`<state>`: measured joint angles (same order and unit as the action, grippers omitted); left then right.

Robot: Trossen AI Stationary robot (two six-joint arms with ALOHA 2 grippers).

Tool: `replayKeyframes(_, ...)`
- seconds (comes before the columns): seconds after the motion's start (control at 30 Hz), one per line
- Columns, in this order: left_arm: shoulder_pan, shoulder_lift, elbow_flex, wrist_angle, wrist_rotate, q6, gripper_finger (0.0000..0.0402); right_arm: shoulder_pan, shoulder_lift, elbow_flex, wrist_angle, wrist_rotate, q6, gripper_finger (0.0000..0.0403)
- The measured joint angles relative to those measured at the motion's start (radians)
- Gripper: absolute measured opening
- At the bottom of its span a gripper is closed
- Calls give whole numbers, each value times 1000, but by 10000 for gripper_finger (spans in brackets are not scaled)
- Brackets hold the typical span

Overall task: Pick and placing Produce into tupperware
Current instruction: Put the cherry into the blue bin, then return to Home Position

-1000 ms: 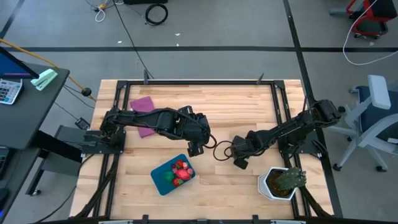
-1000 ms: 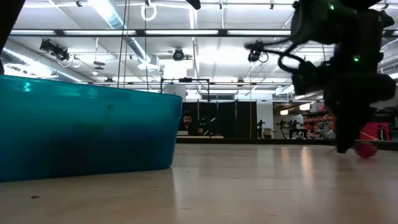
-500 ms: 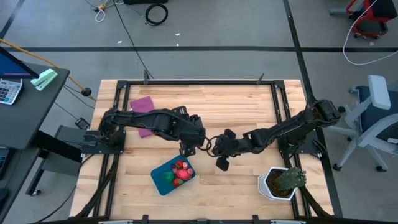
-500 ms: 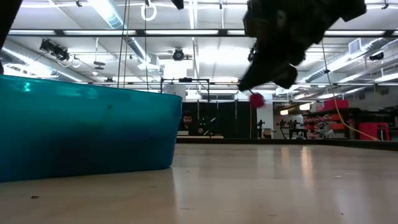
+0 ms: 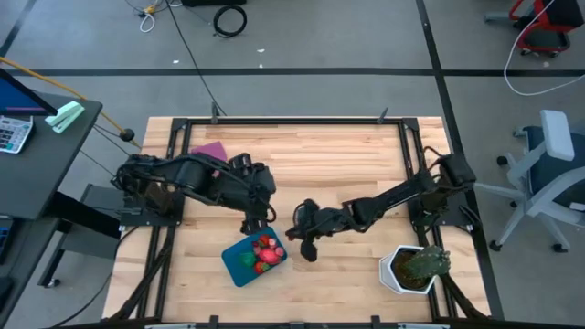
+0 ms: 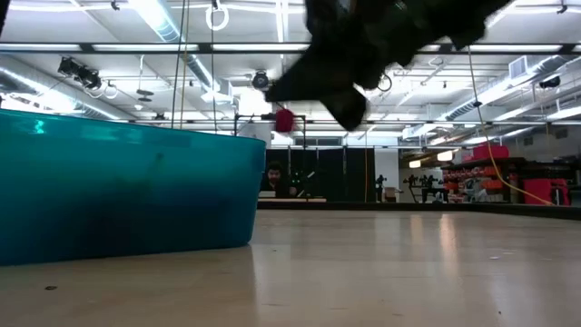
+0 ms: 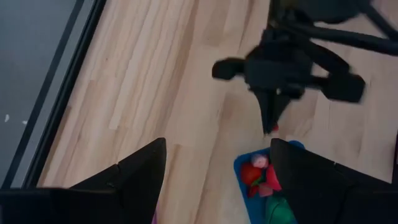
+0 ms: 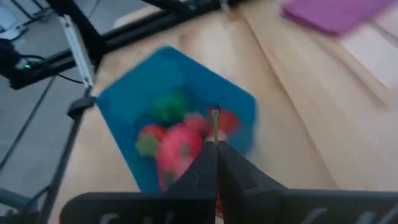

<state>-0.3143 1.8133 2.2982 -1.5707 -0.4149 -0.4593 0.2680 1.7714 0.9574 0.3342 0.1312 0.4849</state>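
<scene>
The teal tupperware (image 5: 230, 260) sits near the table's near edge; it shows as a wall (image 6: 127, 191) in the low view. Red, pink and green produce pieces (image 5: 264, 252) lie inside it (image 8: 177, 146). My right gripper (image 5: 292, 236) hangs just right of the container's right rim, shut on a small red produce piece (image 6: 284, 121) with a green stem. My left gripper (image 5: 253, 217) hovers open just beyond the container's far side, touching nothing; its wrist view looks at the right gripper (image 7: 273, 118). My right gripper pinches the small red piece between its two fingertips (image 6: 300, 91), slanting down from the table's right side. The green stem (image 8: 214, 121) sticks out past the shut tips. The piece is lifted clear of the table, well above the tupperware's rim.
A flat purple rectangle (image 5: 208, 153) lies at the far left, partly under the left arm. A spiky green plant in a white pot (image 5: 416, 268) stands at the near right corner. Black frame rails (image 5: 292, 120) border the wooden table.
My right gripper has lifted the small red piece off the table and carried it toward the table's left, up to the tupperware's right rim. My left gripper has drawn back toward the table's left edge, away from the right gripper.
</scene>
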Motion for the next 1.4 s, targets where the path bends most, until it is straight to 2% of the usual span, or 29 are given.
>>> replayKeyframes(0.17, -9, 5, 0, 0, 1, -5, 291, 16, 138, 218, 3, -58, -105, 0)
replayKeyframes(0.4, -16, 10, -1, -1, 1, -4, 291, 17, 285, 461, -202, -78, -149, 0)
replayKeyframes(0.67, -60, 4, -1, -1, 13, -1, 291, 9, 403, 536, -241, -79, -154, 8)
replayKeyframes(0.87, -88, 4, -1, -1, 13, -2, 291, -5, 412, 540, -266, -79, -180, 52)
replayKeyframes(1.13, -96, 4, -1, -1, 15, 30, 291, -6, 302, 539, -344, -72, -255, 117)
replayKeyframes(1.27, -104, -9, -2, 2, 16, 43, 291, -6, 149, 539, -588, -64, -313, 125)
replayKeyframes(1.4, -103, -81, 0, 5, 20, 104, 291, -8, -55, 539, -892, -29, -358, 124)
